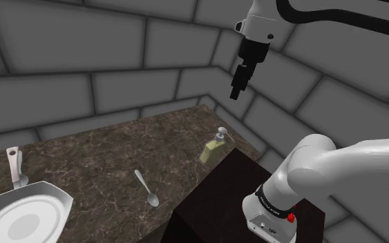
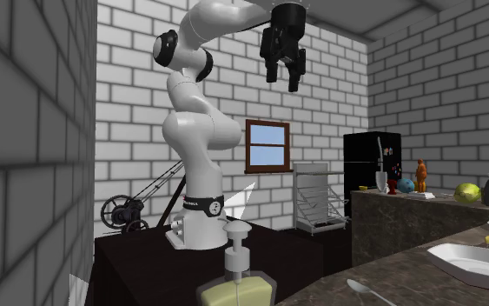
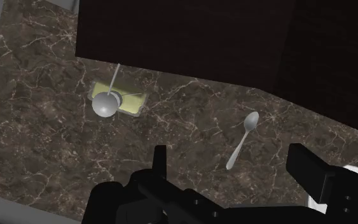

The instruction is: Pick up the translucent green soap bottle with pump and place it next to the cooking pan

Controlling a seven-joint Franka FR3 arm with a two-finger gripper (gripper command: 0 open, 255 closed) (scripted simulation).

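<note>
A yellow-green soap bottle (image 1: pixel 213 148) with a grey pump stands upright on the dark marble counter (image 1: pixel 96 166), close to the corner by the stand. It also rises at the second exterior view's bottom as the bottle (image 2: pixel 237 278), and from above I see the bottle (image 3: pixel 115 100). A white pan (image 1: pixel 21 217) lies at the shoulder view's lower left, and the pan (image 2: pixel 477 263) sits at the second exterior view's right. My gripper (image 1: pixel 236 94) hangs high above the counter, well over the bottle, fingers apart and holding nothing; it shows as gripper (image 2: pixel 283 78) and gripper (image 3: pixel 225 159).
A metal spoon (image 1: pixel 148 188) lies on the counter between bottle and pan, seen too as spoon (image 3: pixel 241 139). The dark stand (image 1: pixel 220 200) borders the counter. Grey brick walls close the corner. A far counter (image 2: pixel 425 204) carries several small items.
</note>
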